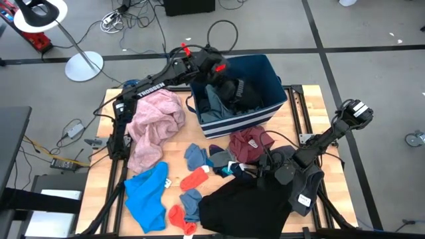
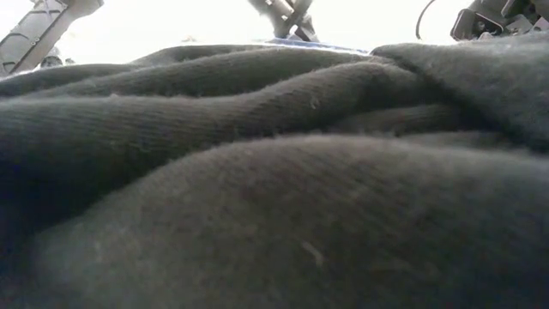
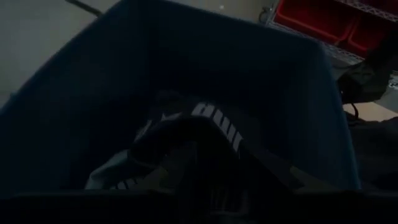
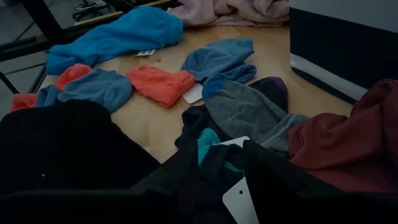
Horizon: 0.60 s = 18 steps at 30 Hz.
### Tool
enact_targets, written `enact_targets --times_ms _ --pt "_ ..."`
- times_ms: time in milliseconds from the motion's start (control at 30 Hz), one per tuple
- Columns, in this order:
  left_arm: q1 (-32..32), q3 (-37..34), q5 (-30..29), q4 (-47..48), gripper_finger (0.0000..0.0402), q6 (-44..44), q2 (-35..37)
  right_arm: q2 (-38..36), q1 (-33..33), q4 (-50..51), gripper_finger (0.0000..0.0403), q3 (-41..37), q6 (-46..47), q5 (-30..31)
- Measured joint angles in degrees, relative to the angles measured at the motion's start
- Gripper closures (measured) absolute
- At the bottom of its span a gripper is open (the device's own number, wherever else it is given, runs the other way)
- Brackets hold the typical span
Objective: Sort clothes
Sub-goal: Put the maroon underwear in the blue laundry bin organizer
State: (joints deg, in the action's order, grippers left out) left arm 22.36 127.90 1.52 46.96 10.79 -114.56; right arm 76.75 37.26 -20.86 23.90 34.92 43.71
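Observation:
The navy bin [image 1: 265, 109] with white stripes stands at the table's far middle. My left gripper [image 1: 222, 72] hovers over its far left rim, above a black garment with white print [image 3: 211, 121] and a grey-blue piece [image 1: 214, 103] lying inside. My right gripper [image 1: 284, 174] sits low at the near right, part open and empty over the navy socks. On the table lie a pink garment [image 1: 153, 123], a bright blue one [image 1: 147, 192], a maroon one [image 1: 249, 146], a black one [image 1: 242, 206] and red [image 1: 194, 179] and blue socks [image 1: 196, 156]. My right gripper is clear of the dark grey garment and its white tag [image 4: 239, 199]. The fingers show uncovered and apart in the wrist view, with no hold. The gripper comes slanting down from the table's right side. The dark grey garment lies slack on the table.
The black garment [image 2: 274, 172] fills the low view. Bare wood [image 4: 149, 118] shows between the socks and the black garment. A lamp stand [image 1: 83, 63] and cables lie on the floor beyond the far left edge.

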Motion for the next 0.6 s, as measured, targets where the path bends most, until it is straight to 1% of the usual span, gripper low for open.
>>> enact_targets --times_ms 100,233,467,600 --pt "-0.46 0.02 -0.02 -0.44 0.0273 -1.42 0.13 0.00 0.00 0.00 0.0275 0.00 0.02 -0.39" --pt "-0.90 0.07 0.50 1.56 0.0273 -3.02 1.88 0.00 0.00 0.00 0.0275 0.02 0.02 -0.40" --pt "-1.40 0.26 0.42 3.56 0.0273 -5.47 10.01 0.00 0.00 0.03 0.0275 0.04 0.02 -0.40" --pt "-2.70 0.27 0.14 6.63 0.0273 -6.30 14.31 0.00 0.00 0.06 0.0275 0.04 0.02 -0.40"
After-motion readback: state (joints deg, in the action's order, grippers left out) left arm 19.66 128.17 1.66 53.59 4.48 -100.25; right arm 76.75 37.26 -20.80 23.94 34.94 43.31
